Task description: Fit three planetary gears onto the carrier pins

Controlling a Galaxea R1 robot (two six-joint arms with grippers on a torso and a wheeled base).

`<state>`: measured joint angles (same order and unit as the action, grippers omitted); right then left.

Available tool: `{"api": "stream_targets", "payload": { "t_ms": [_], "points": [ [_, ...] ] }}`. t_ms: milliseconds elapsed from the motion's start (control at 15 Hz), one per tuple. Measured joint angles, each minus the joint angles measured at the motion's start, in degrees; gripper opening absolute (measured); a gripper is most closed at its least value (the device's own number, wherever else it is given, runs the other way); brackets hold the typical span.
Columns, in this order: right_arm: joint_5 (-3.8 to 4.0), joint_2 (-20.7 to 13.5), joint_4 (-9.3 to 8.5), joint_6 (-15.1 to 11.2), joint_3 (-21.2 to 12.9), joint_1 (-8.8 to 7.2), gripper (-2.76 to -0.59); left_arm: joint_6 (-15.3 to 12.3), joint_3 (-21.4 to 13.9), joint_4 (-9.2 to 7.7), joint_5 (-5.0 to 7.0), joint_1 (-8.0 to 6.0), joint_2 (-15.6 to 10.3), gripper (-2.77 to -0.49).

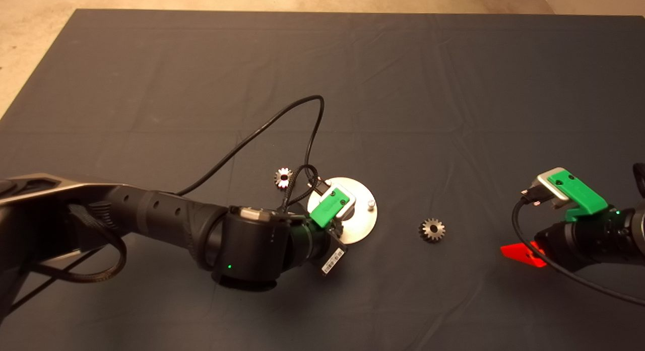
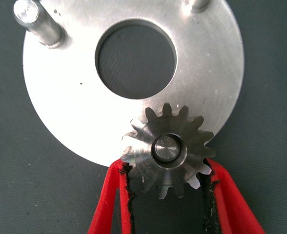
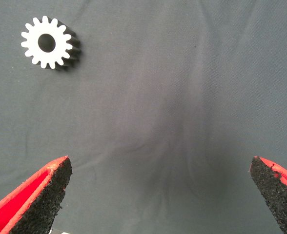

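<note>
Left pincer (image 2: 165, 183): clamped on a small shiny steel toothed gear (image 2: 168, 148), its bore over a silvery pin (image 2: 165, 147) at the flat round silver plate's (image 2: 60, 112) rim.
Risk: releasing while tilted could jam the bore.
Loose gears: one just left of the plate (image 1: 283, 177), one right of it (image 1: 432, 229), on the creased dark mat (image 1: 453, 89).
Right pincer (image 3: 155, 195): wide apart, parked at the right edge.

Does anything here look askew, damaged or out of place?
Nothing stands out. The left gripper has one gear seated over a pin on the round plate, level as far as the view shows. Two more gears lie flat on the mat, and the right gripper waits open.
</note>
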<state>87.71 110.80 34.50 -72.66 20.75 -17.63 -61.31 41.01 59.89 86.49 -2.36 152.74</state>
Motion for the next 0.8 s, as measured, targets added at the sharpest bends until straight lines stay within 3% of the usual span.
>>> {"api": "stream_targets", "payload": {
  "t_ms": [133,600,800],
  "points": [
    [0.00,0.0,0.00,0.0,0.0,0.00,-0.63,0.5,0.3,0.00,0.09,0.59,0.0,-2.66],
    [0.00,0.0,0.00,0.0,0.0,0.00,-0.63,0.6,0.3,-0.02,-0.05,0.59,0.0,-2.66],
    [-0.01,0.0,-0.02,0.0,0.0,0.00,-0.63,1.2,0.3,-0.06,-1.29,0.59,-0.1,-2.66]
  ]
}}
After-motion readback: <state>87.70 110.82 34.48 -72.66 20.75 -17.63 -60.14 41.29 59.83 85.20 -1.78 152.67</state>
